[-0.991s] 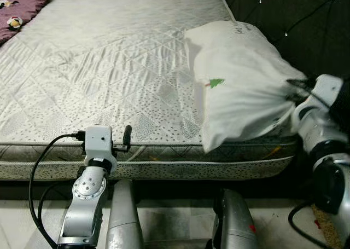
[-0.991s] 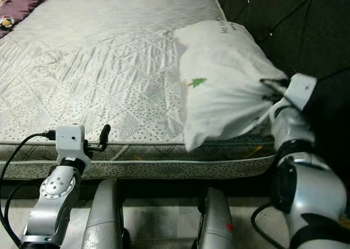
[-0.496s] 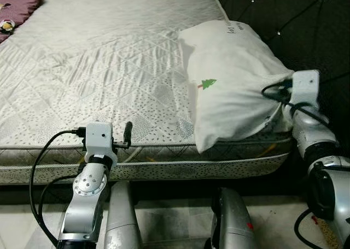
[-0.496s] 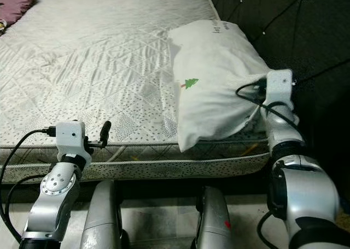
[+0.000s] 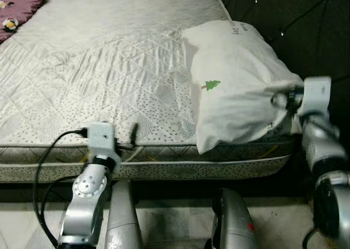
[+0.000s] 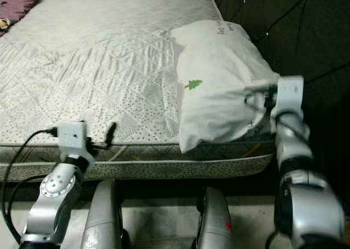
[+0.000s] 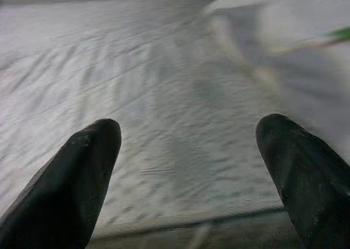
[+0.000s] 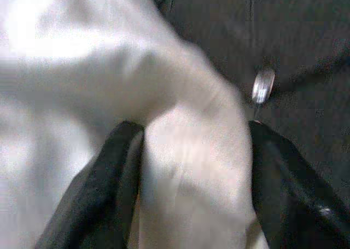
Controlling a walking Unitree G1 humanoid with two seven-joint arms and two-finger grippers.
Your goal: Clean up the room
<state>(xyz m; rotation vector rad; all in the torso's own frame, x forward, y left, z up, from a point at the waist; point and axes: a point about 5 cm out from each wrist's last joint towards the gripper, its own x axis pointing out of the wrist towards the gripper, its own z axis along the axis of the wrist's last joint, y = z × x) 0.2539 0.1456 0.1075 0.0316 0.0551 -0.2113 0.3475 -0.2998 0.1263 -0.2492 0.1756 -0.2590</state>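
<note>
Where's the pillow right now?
The white pillow lies on the mattress's front right corner, against the dark headboard on the robot's right; the right claw grips its corner.

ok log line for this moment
right gripper: shut on pillow corner | left gripper: open over mattress edge | pillow: on mattress by headboard

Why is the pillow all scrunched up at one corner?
The right claw is pinching it. A bunched fold of the white pillow sits squeezed between the claw's two black fingers, beside the dark headboard.
</note>
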